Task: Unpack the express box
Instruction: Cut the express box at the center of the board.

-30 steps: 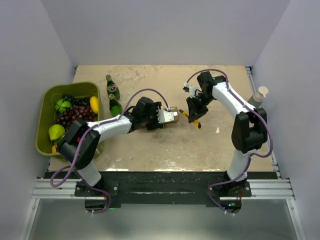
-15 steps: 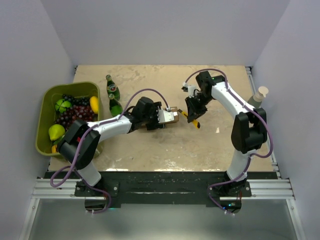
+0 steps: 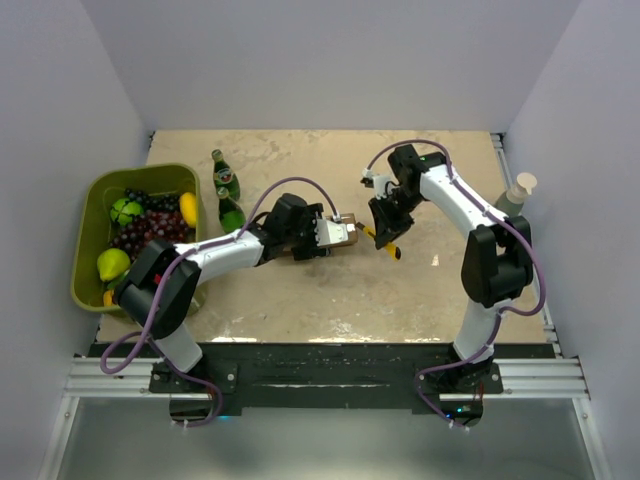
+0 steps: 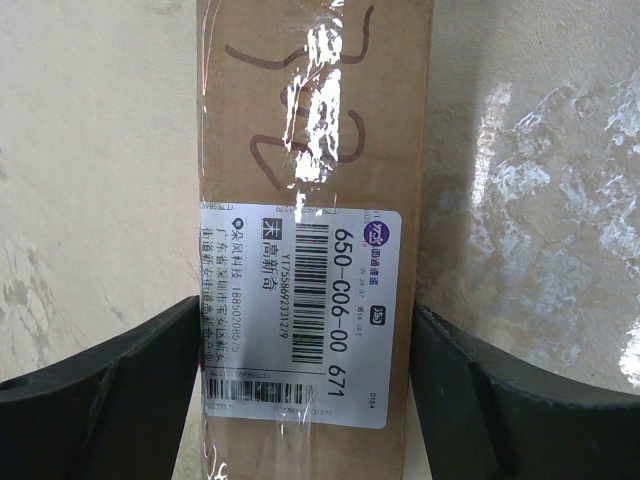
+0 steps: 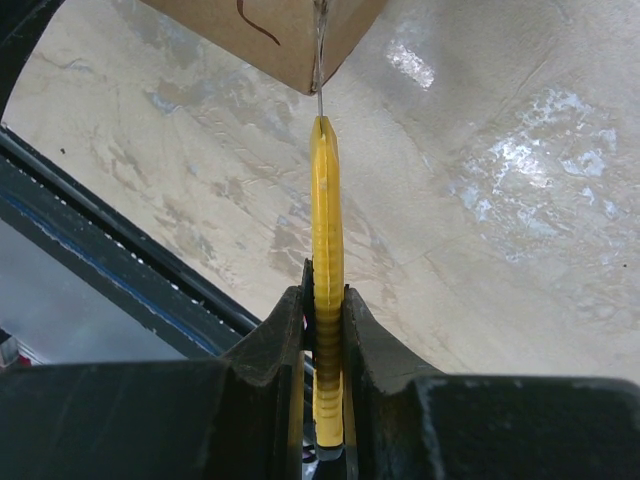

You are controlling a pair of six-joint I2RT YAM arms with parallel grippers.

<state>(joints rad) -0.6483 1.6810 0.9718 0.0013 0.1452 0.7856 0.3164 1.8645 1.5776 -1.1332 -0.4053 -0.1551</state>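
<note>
The express box (image 4: 315, 150), a brown taped carton with a white printed label, lies on the table near its middle. My left gripper (image 4: 305, 330) is shut on it, one black finger (image 4: 130, 390) against each long side. From above, the box (image 3: 343, 232) sticks out to the right of the left gripper (image 3: 322, 236). My right gripper (image 5: 325, 300) is shut on a slim yellow utility knife (image 5: 326, 200). Its thin blade (image 5: 319, 60) reaches the taped end of the box (image 5: 290, 35). In the top view the right gripper (image 3: 384, 222) hangs just right of the box, with the knife (image 3: 392, 247) below it.
A green bin (image 3: 90, 215) of fruit stands at the far left. Two green bottles (image 3: 225, 178) (image 3: 231, 212) stand between the bin and the box. A pale cup (image 3: 522, 190) sits at the table's right edge. The table's black front rail (image 5: 120, 250) shows beside the knife.
My right gripper has shifted slightly left with the knife, closer to the box's end. The left arm and the box have not moved.
</note>
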